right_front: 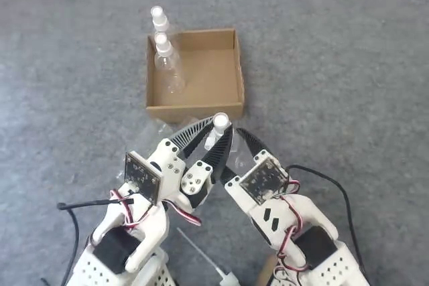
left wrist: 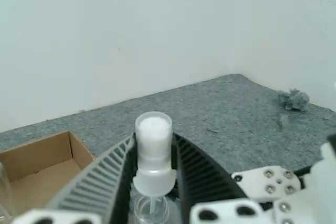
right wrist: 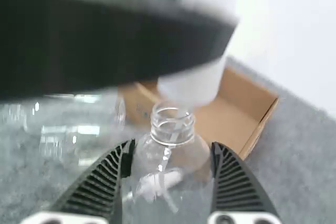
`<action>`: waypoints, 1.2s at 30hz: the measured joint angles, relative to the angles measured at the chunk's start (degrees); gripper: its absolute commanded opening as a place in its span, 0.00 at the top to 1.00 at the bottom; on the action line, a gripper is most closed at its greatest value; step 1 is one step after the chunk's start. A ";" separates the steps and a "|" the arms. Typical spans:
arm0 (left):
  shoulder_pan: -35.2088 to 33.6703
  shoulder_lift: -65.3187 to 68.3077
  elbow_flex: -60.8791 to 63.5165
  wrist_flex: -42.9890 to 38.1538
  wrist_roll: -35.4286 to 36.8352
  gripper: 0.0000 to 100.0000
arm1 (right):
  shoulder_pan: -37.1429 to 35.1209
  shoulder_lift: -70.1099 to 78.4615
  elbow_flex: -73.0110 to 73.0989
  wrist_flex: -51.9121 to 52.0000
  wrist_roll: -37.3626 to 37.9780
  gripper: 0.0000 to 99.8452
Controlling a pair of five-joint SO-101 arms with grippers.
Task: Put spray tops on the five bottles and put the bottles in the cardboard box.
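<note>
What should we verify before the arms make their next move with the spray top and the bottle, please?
1. Is the spray top held by the left gripper? Ok, shut on it from both sides.
2. Is the bottle held by the right gripper? Ok, shut on its shoulders.
3. Is the bottle neck uncapped? Ok.
4. Is the spray top seated on the neck? Not ok, it sits just above the rim.
5. Is there room in the cardboard box? Ok, most of its floor is bare.
</note>
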 measured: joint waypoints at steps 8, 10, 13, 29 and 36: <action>0.09 -0.35 0.00 0.00 0.18 0.98 | 0.18 0.00 -4.57 0.00 0.00 0.92; 0.18 -0.70 -0.09 0.00 0.18 0.98 | 0.18 0.00 -5.36 0.00 0.00 0.92; 0.18 -0.70 -0.09 0.00 0.18 0.98 | 0.18 0.00 -5.80 0.00 0.00 0.92; 0.09 -0.26 -3.69 7.38 0.00 0.81 | 0.18 -0.09 -5.80 -5.10 -10.02 0.92; -0.18 -0.44 -3.69 7.38 0.00 0.80 | 0.70 -0.09 -5.80 -5.10 -10.20 0.92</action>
